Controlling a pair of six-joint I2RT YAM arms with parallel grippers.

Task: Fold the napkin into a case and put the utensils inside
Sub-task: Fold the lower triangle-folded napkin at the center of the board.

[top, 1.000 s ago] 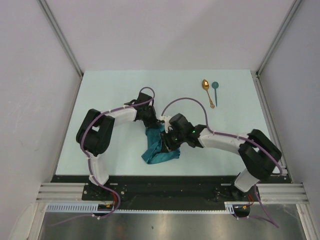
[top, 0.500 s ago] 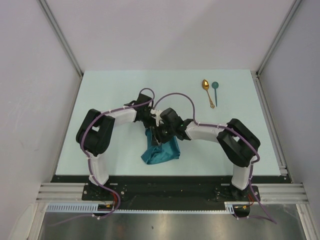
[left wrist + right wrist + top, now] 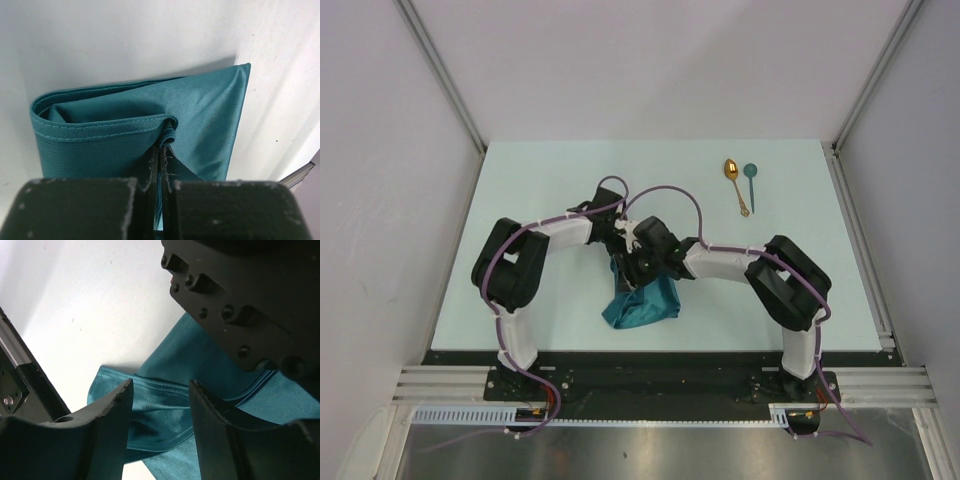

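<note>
The teal napkin (image 3: 642, 303) lies bunched and partly folded near the table's front middle. My left gripper (image 3: 620, 256) is shut on a hemmed fold of the napkin (image 3: 125, 130) at its far edge. My right gripper (image 3: 638, 272) is open right beside the left one, its jaws standing apart over the cloth (image 3: 160, 405) with nothing between them. The gold spoon (image 3: 735, 183) and the teal spoon (image 3: 750, 183) lie side by side at the table's back right, far from both grippers.
The pale table (image 3: 540, 190) has metal rails along its left and right edges. A black frame bar (image 3: 650, 365) runs along the near edge in front of the napkin. The left gripper's body (image 3: 250, 305) looms close above my right fingers.
My right arm has swung left and its gripper has moved up against the left gripper over the napkin's far edge. The left gripper has held still on the cloth.
</note>
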